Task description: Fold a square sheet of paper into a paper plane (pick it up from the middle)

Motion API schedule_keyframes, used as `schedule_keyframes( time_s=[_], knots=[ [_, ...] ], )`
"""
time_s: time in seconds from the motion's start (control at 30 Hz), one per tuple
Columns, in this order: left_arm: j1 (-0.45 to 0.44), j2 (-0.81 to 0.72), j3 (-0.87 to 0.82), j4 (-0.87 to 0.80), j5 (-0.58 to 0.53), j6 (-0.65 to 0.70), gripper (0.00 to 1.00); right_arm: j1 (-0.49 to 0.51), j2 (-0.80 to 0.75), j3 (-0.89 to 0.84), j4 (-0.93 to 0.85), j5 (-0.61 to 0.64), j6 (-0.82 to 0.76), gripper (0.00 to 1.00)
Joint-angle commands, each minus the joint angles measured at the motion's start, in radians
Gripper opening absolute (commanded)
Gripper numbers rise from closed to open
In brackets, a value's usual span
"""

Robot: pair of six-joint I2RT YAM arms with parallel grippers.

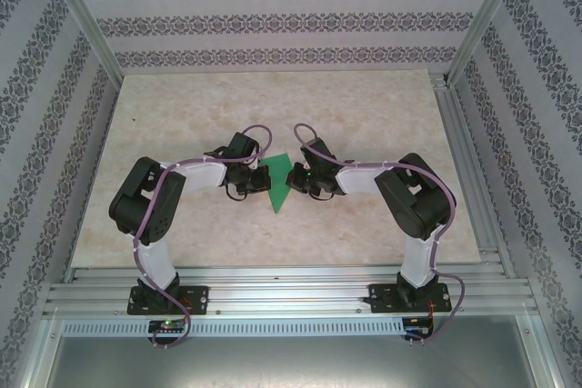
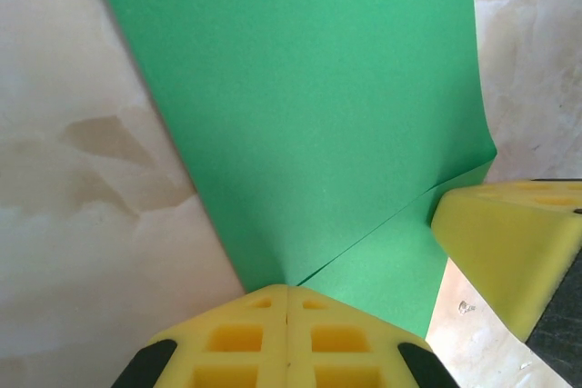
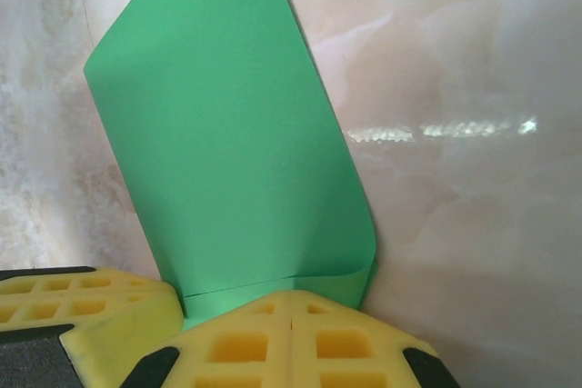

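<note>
Four fingers [image 2: 245, 338], seemingly tight on paper [image 2: 309, 115]

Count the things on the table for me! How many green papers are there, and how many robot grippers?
1 green paper
2 robot grippers: the left gripper and the right gripper, each pinching the paper
Total: 3 things

black-and-white arms [image 1: 153, 247] trail purple cables [image 1: 169, 195] (the fingers [image 2: 273, 343] are yellow, waffle-gridded, black-cornered).
</note>
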Motion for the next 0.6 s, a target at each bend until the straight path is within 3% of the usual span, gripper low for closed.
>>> schedule_keyframes(
  time_s=[0.0,0.2,0.57],
  knots=[
    [-0.009,0.023,-0.011,-0.087,-0.094,0.030,0.00,-0.009,0.002,0.016,-0.009,-0.002,0.001,0.03],
    [-0.009,0.023,-0.008,-0.089,-0.096,0.030,0.00,-0.015,-0.077,0.039,-0.068,0.054,-0.038,0.03],
    [-0.009,0.017,-0.011,-0.091,-0.094,0.035,0.00,-0.030,0.016,0.046,-0.054,0.032,-0.045,0.03]
  ],
)
